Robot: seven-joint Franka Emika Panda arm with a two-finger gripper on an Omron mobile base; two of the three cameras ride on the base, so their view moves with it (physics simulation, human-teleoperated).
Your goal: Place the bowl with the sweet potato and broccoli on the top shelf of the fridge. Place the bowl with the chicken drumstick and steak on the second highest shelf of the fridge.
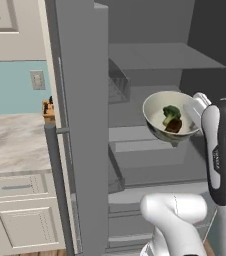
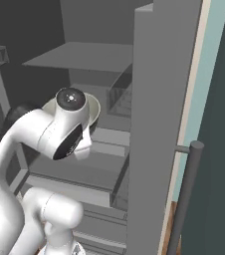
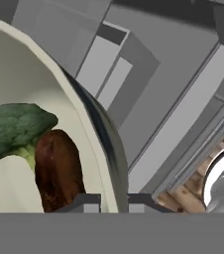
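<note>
I have the bowl with sweet potato and broccoli [image 1: 157, 111] in the air in front of the open fridge, tipped so its mouth faces the left base camera. It hangs below the top shelf [image 1: 160, 56] and touches no shelf that I can see. Inside, the broccoli [image 1: 171, 113] sits just above the sweet potato [image 1: 174, 126], the two touching, both lying low against the inner wall. From the hand view the broccoli [image 3: 16, 130] presses against the sweet potato [image 3: 57, 168] right beside the rim. The fingers [image 3: 110, 202] are closed on that rim, one tip inside the bowl and one outside, with the wall pinched between them. In the right base view the bowl [image 2: 92, 108] peeks out behind the arm's wrist, with the top shelf [image 2: 82, 56] above it. The fridge door [image 1: 80, 125] stands open to the left, and beyond it a marbled counter [image 1: 12, 142] carries a knife block [image 1: 48, 111] by the wall.
</note>
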